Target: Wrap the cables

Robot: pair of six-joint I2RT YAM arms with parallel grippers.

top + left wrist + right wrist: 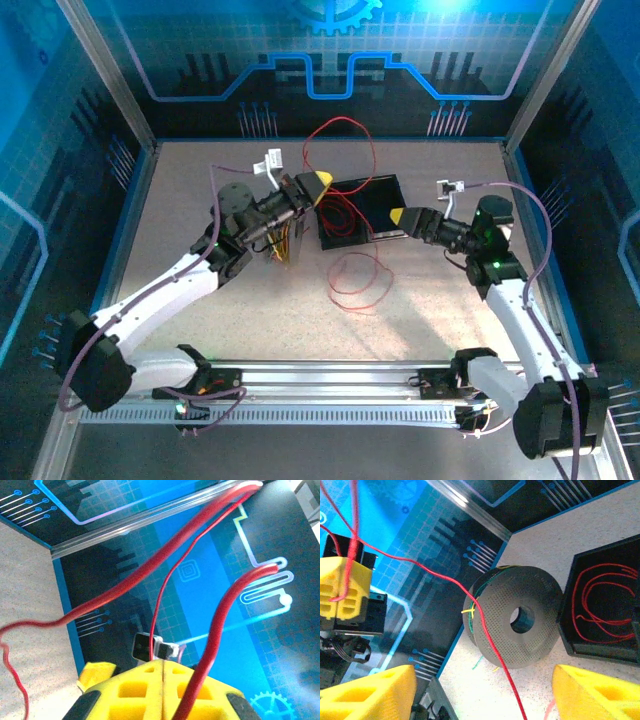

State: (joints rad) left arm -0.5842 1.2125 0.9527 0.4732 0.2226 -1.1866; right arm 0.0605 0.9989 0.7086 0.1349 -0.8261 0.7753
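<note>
Blue circuit-printed walls (60, 120) and an aluminium frame box in a pale desk (430, 330). From above, the red cables (345, 120) lie in loose loops around a black tray (375, 200), with the left gripper (318, 184) at the tray's left edge and the right gripper (400, 218) at its right. From the left wrist, the yellow jaws are clenched on a red cable (217, 630) that arcs up against the blue wall. From the right wrist, the right gripper (480, 700) has its jaws released and wide, with a thin strand passing between them ungripped. The dark grey spool (520, 617) stands beyond, beside the tray (568, 605), which holds more red loops. The likely risk is that the slack strand snags on the spool or tray rim, or slips from the clenched jaws under tension.
</note>
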